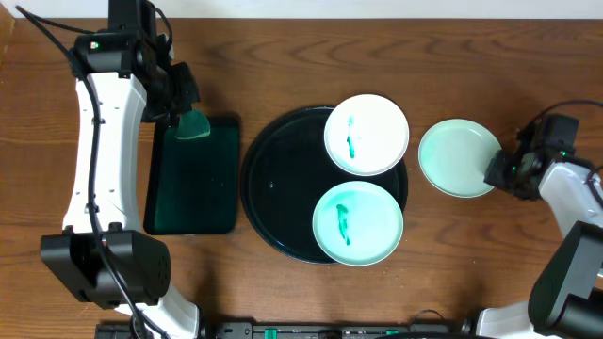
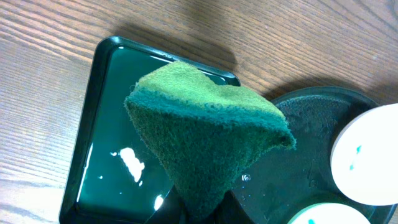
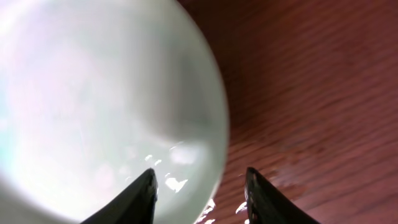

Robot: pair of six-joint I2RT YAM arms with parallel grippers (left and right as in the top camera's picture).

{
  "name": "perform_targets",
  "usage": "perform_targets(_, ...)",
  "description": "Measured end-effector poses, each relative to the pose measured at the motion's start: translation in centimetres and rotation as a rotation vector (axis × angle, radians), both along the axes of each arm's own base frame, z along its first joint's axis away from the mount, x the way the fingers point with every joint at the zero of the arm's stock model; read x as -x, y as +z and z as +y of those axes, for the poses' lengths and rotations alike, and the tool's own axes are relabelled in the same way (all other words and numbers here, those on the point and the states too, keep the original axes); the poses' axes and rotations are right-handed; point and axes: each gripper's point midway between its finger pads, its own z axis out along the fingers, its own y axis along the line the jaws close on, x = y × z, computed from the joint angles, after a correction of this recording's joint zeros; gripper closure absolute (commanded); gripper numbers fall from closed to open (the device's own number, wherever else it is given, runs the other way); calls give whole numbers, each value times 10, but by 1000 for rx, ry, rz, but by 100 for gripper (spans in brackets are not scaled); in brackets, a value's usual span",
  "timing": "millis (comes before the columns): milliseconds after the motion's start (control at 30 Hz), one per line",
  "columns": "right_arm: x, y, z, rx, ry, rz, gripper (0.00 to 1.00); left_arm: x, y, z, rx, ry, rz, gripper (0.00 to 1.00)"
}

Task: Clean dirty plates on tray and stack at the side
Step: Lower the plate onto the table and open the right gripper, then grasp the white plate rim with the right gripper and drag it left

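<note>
The round black tray point(image 1: 273, 179) holds a white plate point(image 1: 366, 134) and a pale mint plate point(image 1: 358, 223), each with a green smear. A second mint plate point(image 1: 459, 158), with no smear, lies on the table to the tray's right. It fills about the left half of the right wrist view point(image 3: 93, 93). My right gripper point(image 1: 501, 169) is open, its fingers point(image 3: 199, 173) astride this plate's right rim. My left gripper point(image 1: 184, 105) is shut on a green sponge point(image 2: 205, 130) and holds it over the dark green rectangular tray point(image 2: 99, 124).
The dark green rectangular tray point(image 1: 193, 179) lies left of the black tray and looks wet. The black tray point(image 2: 298, 168) and white plate point(image 2: 367, 155) show at the right of the left wrist view. Bare wood table lies around.
</note>
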Motion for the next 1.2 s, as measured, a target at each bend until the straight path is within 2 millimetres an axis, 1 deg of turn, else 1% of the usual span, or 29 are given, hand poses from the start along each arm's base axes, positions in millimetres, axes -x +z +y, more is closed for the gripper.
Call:
perform_targets(100, -7, 20, 10, -28, 60, 8, 56, 0, 0, 0, 0, 0, 0, 93)
perform_targets(167, -29, 47, 22, -33, 126, -44, 51, 0, 0, 0, 0, 0, 0, 93)
perform_targets(200, -36, 56, 27, -32, 151, -68, 48, 0, 0, 0, 0, 0, 0, 93)
perform_targets(267, -53, 75, 44, -23, 225, -117, 41, 0, 0, 0, 0, 0, 0, 93)
perform_targets(300, -61, 84, 56, -18, 266, -140, 40, 0, 0, 0, 0, 0, 0, 93)
perform_targets(400, -74, 95, 89, -4, 369, -188, 38, 0, 0, 0, 0, 0, 0, 93)
perform_targets(500, -88, 98, 122, 8, 470, -245, 37, 0, 0, 0, 0, 0, 0, 93)
perform_targets(600, -98, 91, 143, 1, 535, -250, 38, 0, 0, 0, 0, 0, -1, 93)
perform_targets(667, -103, 80, 156, -9, 575, -225, 39, 0, 0, 0, 0, 0, -1, 93)
perform_targets(733, -110, 66, 167, -23, 616, -177, 44, 0, 0, 0, 0, 0, -1, 93)
perform_targets(800, -119, 57, 175, -32, 640, -149, 46, 0, 0, 0, 0, 0, -2, 93)
perform_targets(900, -135, 45, 183, -44, 664, -118, 58, 0, 0, 0, 0, 0, -1, 93)
perform_targets(967, -140, 37, 185, -50, 673, -95, 67, 0, 0, 0, 0, 0, -1, 93)
perform_targets(1033, -141, 28, 187, -65, 680, -68, 76, 0, 0, 0, 0, 0, -1, 93)
perform_targets(1067, -138, 24, 188, -75, 683, -52, 77, 0, 0, 0, 0, 0, -1, 93)
perform_targets(1200, -123, 10, 191, -127, 686, 22, 77, 0, 0, 0, 0, 0, -1, 93)
